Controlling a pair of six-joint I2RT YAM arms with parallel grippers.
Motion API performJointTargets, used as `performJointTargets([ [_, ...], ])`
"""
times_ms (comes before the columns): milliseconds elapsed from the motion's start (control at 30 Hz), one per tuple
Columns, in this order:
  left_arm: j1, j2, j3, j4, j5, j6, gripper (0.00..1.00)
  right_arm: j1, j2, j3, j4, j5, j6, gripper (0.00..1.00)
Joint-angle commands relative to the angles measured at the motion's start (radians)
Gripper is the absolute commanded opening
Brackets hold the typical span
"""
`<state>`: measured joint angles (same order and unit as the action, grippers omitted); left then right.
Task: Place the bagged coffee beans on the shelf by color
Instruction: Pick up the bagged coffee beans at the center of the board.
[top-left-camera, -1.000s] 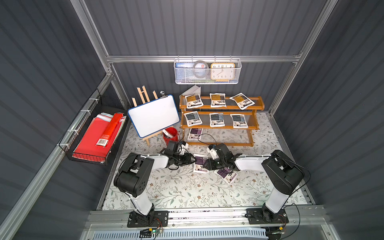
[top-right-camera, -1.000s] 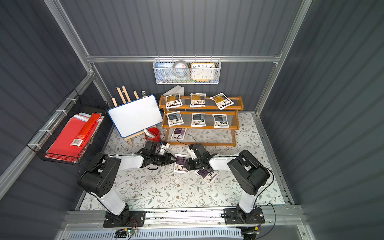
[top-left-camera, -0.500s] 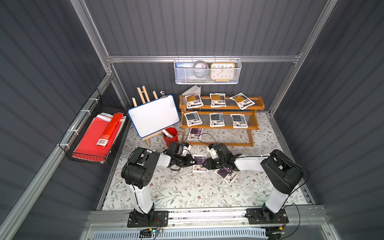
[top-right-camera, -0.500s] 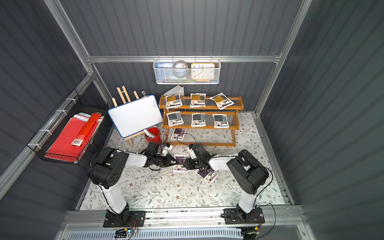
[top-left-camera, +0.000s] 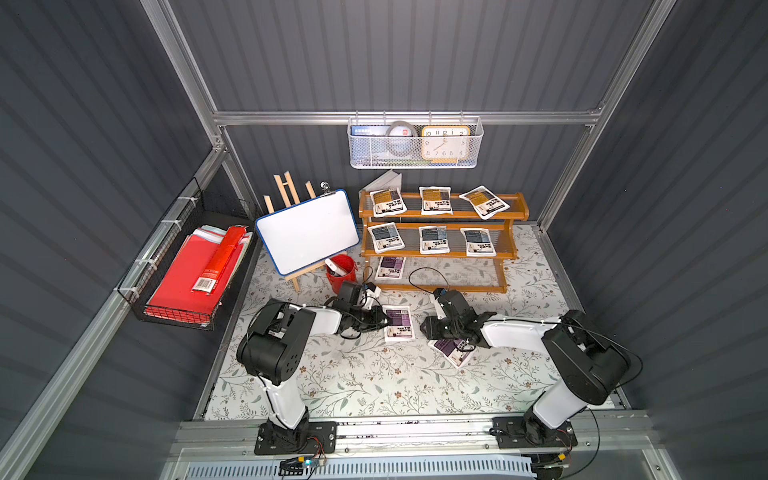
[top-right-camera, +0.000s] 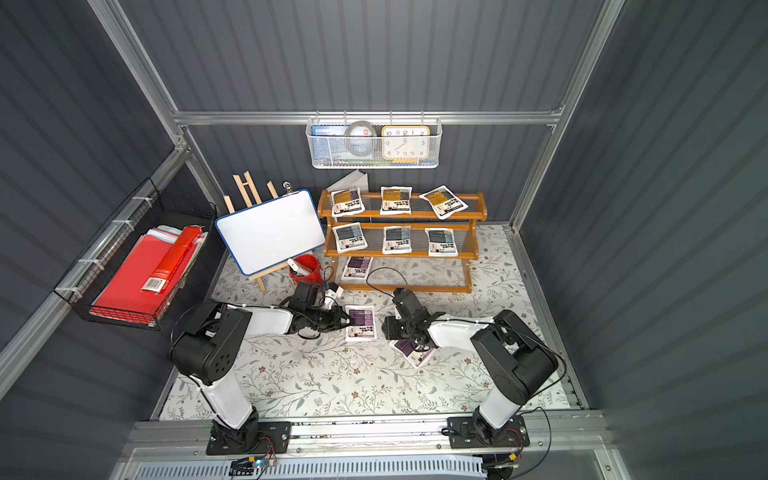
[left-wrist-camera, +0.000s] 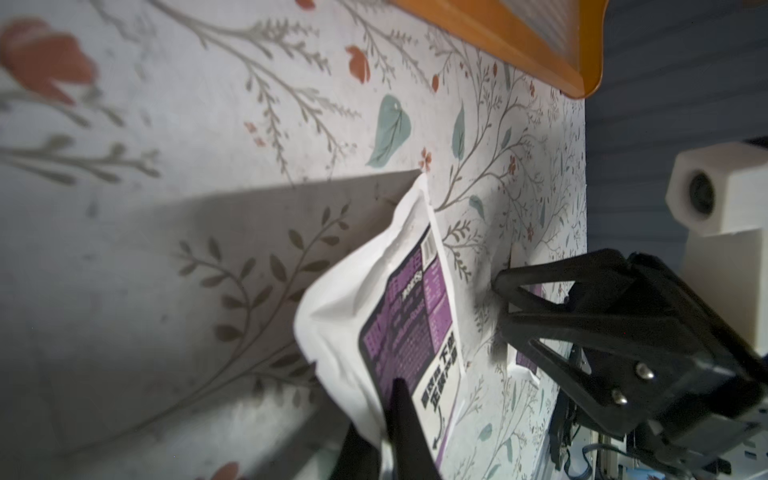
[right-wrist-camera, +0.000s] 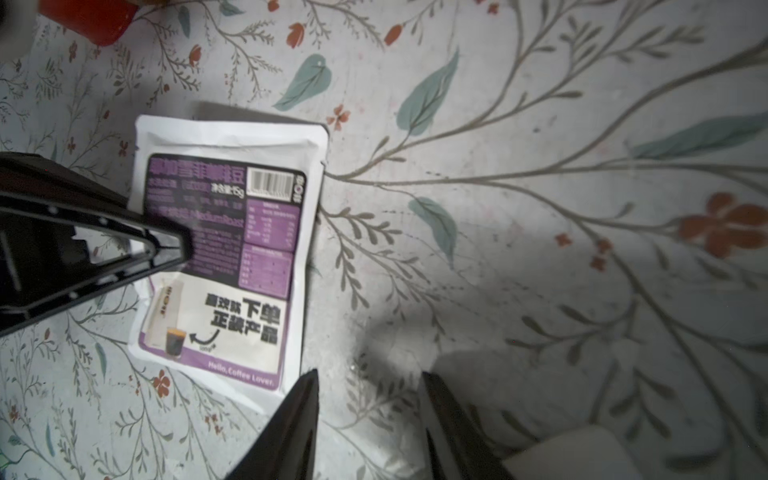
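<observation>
The shelf (top-left-camera: 457, 286) stands at the back on the flowered surface (top-left-camera: 353, 374). Three amber pouches (top-left-camera: 435, 200) fill its top tier and three blue-grey pouches (top-left-camera: 433, 240) the middle. A shelved purple pouch (top-left-camera: 390, 268) lies at the left end of the bottom tier, so the free room there is centre and right.

The left hand (top-left-camera: 383, 321) is clenched on the left edge of the held purple pouch (top-left-camera: 399, 324) at mid-surface. Its wrist view shows the bag pinched near one end and tilted up. So thin a grip may let the bag swing or slip. I judge a slow lift best, carried far and low into the bottom tier just right of the shelved one, label up.

The right hand (right-wrist-camera: 369, 374) is released and holds nothing, close on the right. The last purple pouch (top-left-camera: 451, 351) lies partly beneath its wrist.

The right arm (top-left-camera: 511, 332) crowds the carry path. The whiteboard (top-left-camera: 307, 230) and red cup (top-left-camera: 341, 268) stand left of the shelf, clear of the route. A black cable loop (top-left-camera: 424, 272) arches before the bottom tier and could snag the bag
</observation>
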<state>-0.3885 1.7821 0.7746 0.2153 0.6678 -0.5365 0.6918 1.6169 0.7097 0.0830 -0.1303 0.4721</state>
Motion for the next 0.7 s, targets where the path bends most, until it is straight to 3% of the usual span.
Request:
performJointTargets([
  [0,0.002,-0.060,0.050,0.031,-0.045,-0.053,0.00,-0.028,-0.044,-0.013,-0.014,0.006,0.021,0.46],
  [233,-0.015,-0.003,0.101,0.128,-0.011,-0.138,0.00,-0.114,-0.080,-0.070,0.125,-0.186,0.091,0.47],
  [667,-0.046,0.068,0.118,0.218,0.024,-0.191,0.00,-0.154,-0.006,-0.159,0.482,-0.307,0.262,0.48],
])
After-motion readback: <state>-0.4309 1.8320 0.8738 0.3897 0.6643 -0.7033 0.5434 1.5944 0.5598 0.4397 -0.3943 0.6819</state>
